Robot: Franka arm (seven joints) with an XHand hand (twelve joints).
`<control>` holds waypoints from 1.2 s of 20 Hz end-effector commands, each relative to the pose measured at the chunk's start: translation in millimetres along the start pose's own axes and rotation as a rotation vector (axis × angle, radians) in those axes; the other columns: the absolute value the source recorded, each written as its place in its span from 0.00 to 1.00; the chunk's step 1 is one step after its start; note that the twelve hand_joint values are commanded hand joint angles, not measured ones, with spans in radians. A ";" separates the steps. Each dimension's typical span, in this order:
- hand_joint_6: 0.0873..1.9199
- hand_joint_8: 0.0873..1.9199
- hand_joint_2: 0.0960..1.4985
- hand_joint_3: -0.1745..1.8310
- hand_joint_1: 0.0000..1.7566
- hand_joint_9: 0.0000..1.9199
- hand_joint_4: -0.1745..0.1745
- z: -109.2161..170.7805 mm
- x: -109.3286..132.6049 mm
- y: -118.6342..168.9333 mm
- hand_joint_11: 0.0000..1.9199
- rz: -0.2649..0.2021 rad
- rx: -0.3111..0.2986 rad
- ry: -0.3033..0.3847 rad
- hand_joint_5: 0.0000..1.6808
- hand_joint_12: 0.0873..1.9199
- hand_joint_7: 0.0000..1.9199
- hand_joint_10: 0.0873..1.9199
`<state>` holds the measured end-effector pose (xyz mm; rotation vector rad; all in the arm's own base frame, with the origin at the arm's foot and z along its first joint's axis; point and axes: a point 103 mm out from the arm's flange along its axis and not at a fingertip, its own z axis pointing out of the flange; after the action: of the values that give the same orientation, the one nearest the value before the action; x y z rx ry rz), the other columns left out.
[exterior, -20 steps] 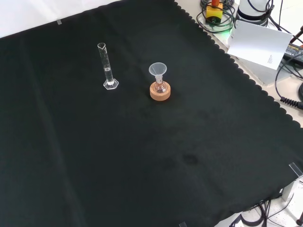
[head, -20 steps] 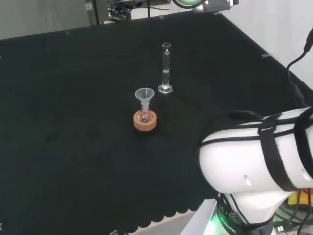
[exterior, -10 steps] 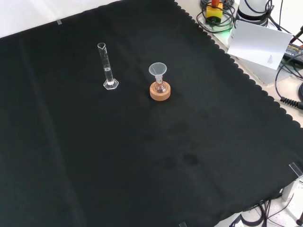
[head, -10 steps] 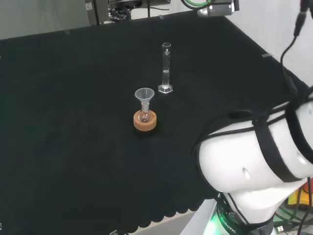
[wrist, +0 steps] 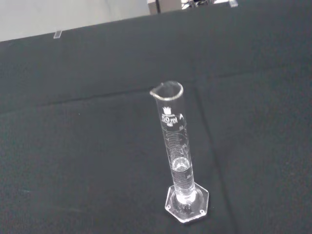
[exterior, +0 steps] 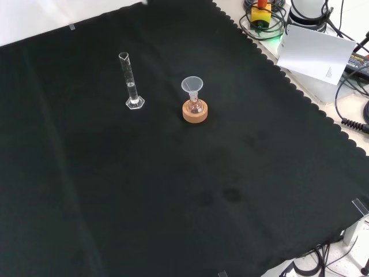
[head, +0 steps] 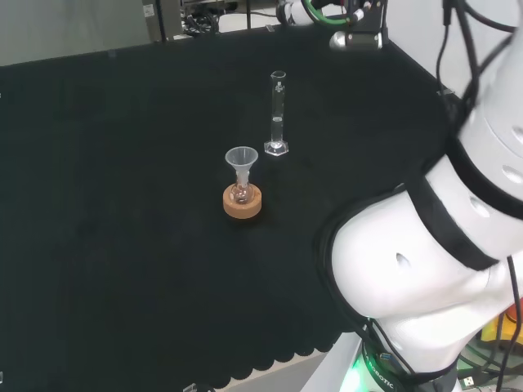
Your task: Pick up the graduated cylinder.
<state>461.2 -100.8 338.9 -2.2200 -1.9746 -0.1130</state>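
Note:
The graduated cylinder is a slim clear glass tube on a hexagonal foot. It stands upright on the black cloth, with a little clear liquid at its bottom. In the front view the cylinder stands left of centre, with nothing touching it. The wrist view looks down at the cylinder from a short way off, its spout turned to the left. The arm's end with a green-lit ring hangs at the head view's top edge, beyond and to the right of the cylinder. I cannot make out the hand's state.
A small flask with a clear funnel in its neck sits on a cork ring, close in front of the cylinder in the head view. Big white arm links stand at that view's right. Cables and a white card lie past the cloth's scalloped edge.
The white arm links have swung up and to the right in the head view, and the arm's end has come a little lower at the top edge. Cylinder and flask have not moved.

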 end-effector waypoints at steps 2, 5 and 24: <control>0.00 0.29 0.68 0.19 0.25 0.16 0.35 40.9 -29.4 52.1 0.04 -0.019 -0.029 0.081 0.20 0.71 0.07 0.32; 0.00 0.29 0.67 0.19 0.26 0.16 0.36 54.5 -31.1 55.4 0.04 -0.030 -0.011 0.072 0.20 0.71 0.07 0.32; 0.00 0.31 0.60 0.19 0.32 0.20 0.37 102.0 -56.4 57.0 0.07 -0.075 -0.006 0.216 0.21 0.70 0.09 0.31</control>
<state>502.8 -124.8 265.3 -2.1118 -1.9816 -0.1700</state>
